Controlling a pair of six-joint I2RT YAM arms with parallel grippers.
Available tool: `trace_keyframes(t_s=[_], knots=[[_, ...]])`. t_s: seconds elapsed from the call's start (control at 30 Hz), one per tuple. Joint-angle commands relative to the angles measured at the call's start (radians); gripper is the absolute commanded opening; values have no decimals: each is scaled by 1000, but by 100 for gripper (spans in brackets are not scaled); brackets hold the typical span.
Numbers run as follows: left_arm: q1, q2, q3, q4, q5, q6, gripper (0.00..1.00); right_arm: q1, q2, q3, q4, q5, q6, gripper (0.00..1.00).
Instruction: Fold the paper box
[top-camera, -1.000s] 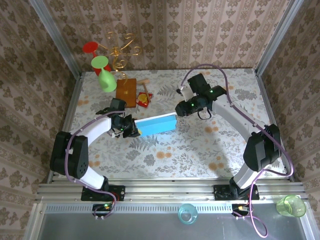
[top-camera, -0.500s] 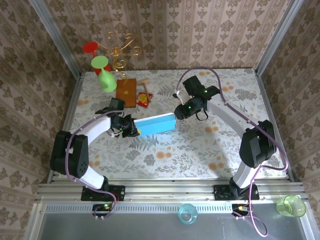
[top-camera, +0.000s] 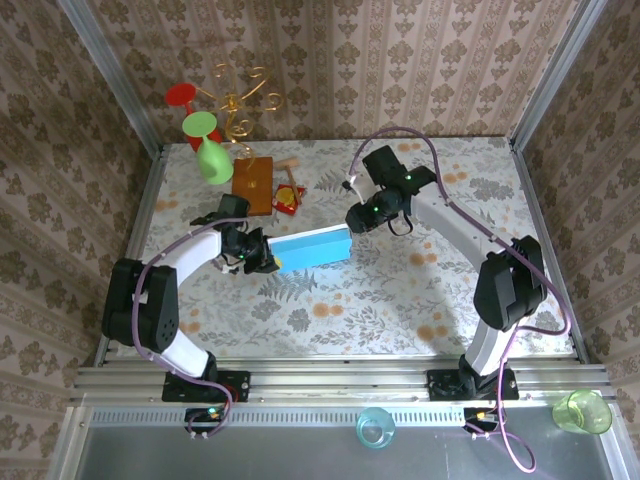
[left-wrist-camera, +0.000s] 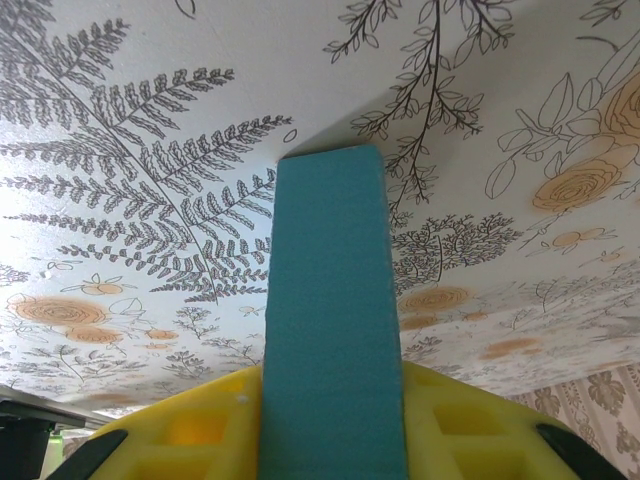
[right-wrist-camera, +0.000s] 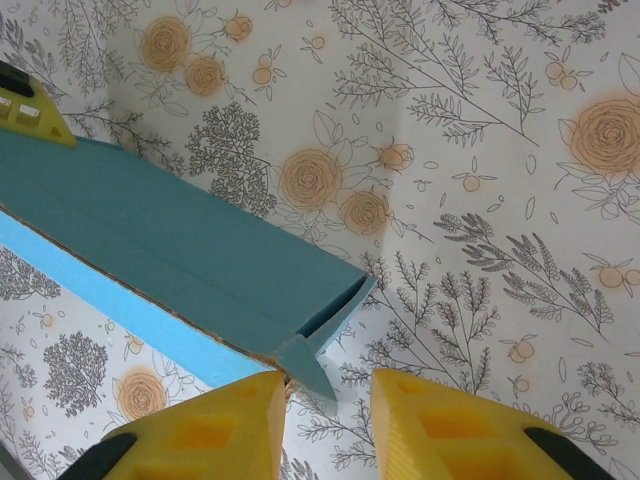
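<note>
The paper box (top-camera: 312, 247) is a long light-blue folded piece lying aslant at the middle of the table. My left gripper (top-camera: 270, 260) is shut on its left end. In the left wrist view the box (left-wrist-camera: 330, 300) runs straight out between the yellow fingers (left-wrist-camera: 190, 430). My right gripper (top-camera: 352, 222) hovers at the box's right end, open. In the right wrist view a small corner flap (right-wrist-camera: 312, 362) of the box (right-wrist-camera: 170, 240) pokes into the gap beside the left finger (right-wrist-camera: 215, 425); the right finger (right-wrist-camera: 450, 425) stands apart from it.
An orange-brown wooden board (top-camera: 253, 184) and a small red-and-yellow item (top-camera: 288, 199) lie behind the box. A green goblet (top-camera: 208, 150), a red goblet (top-camera: 182, 95) and a gold wire stand (top-camera: 240, 105) are at the back left. Two cups (top-camera: 375, 427) (top-camera: 581, 411) sit below the front rail.
The right arm has shifted a little to the left, bringing its gripper closer over the box's right end, with its jaws slightly narrower. The box and left gripper have stayed put.
</note>
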Motion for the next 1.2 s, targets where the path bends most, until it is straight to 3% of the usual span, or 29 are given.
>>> trace_keyframes(t_s=[0.0, 0.63, 1.0, 1.17], knots=[[20, 46, -6, -70, -98, 25, 7, 10, 22, 27, -31, -27, -23, 28], [28, 60, 10, -83, -92, 41, 7, 22, 32, 58, -39, -29, -11, 11], [27, 59, 6, -76, -94, 30, 6, 61, -13, -8, 1, 54, 25, 0], [28, 58, 0, -70, -97, 20, 6, 72, -37, -41, 24, 88, 46, 0]])
